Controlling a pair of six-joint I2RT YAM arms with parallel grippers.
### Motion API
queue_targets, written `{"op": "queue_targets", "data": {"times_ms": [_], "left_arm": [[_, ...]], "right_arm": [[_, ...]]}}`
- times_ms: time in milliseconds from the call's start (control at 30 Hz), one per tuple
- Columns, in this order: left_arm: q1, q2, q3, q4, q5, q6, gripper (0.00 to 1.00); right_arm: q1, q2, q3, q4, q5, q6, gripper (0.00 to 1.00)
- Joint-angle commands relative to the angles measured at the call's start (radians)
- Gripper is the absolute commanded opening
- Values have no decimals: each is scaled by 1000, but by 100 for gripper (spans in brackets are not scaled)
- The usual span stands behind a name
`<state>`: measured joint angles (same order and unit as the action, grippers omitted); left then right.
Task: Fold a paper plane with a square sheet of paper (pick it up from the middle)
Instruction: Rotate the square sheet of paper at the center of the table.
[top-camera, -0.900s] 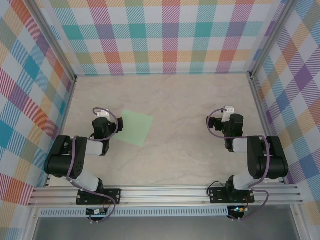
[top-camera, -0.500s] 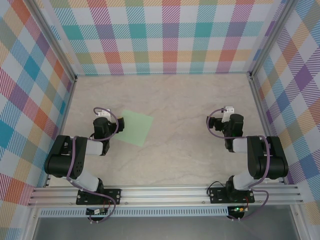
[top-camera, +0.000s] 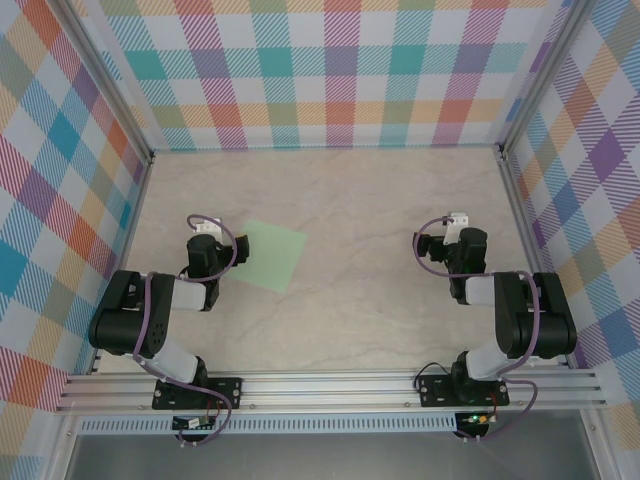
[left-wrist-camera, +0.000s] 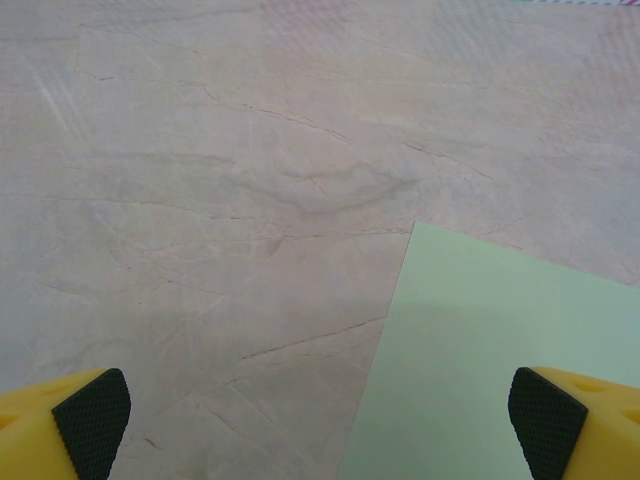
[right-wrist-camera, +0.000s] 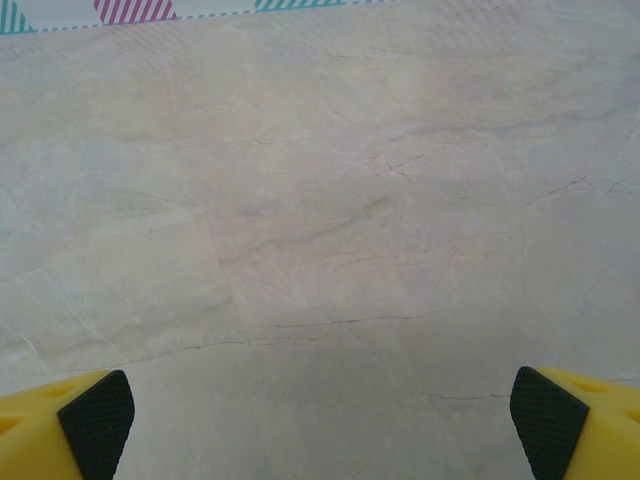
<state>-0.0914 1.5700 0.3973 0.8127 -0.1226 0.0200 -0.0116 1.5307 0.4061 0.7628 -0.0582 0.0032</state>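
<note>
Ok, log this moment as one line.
paper: flat on table, unfolded | left tool: open, over paper's left edge | right tool: open, over table

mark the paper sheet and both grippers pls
square sheet of paper (top-camera: 268, 256), top view, middle of the sheet.
left gripper (left-wrist-camera: 320, 425), left wrist view, midway between its fingertips.
right gripper (right-wrist-camera: 322, 420), right wrist view, midway between its fingertips.

The square sheet of paper (top-camera: 271, 256) is plain pale mint green, unmarked and unfolded. It lies flat on the marbled worktop (top-camera: 380, 210), left of centre and turned slightly askew. In the left wrist view one sharp corner of it (left-wrist-camera: 500, 360) points away.
</note>
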Motion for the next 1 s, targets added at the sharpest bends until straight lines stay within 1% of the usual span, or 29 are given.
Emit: {"op": "queue_targets", "data": {"times_ms": [0,433,533,600,700,733,767,833,900,967], "left_arm": [[9,-3,21,5,9,14,100],[17,-3,23,-2,27,13,100],[18,-4,23,-3,28,11,100],[19,-6,20,3,29,11,100],[18,-43,22,-27,39,14,100],[17,-79,19,-53,39,13,100],[18,-123,17,-86,35,8,100],[19,-212,16,-174,33,-9,100],[19,-291,-4,-219,21,-37,100],[18,-379,-15,-285,22,-66,100]], "right_arm": [[-4,-6,22,18,-20,10,100],[-4,-4,20,20,-25,6,100],[-4,-7,17,25,-54,-4,100],[2,-26,9,22,-81,-23,100],[14,-61,-2,17,-71,-38,100],[15,-89,3,-17,-70,-34,100],[15,-132,24,-93,-59,-22,100],[13,-196,91,-316,-56,-3,100],[13,-236,107,-410,-56,12,100],[13,-286,121,-502,-27,50,99]]}}
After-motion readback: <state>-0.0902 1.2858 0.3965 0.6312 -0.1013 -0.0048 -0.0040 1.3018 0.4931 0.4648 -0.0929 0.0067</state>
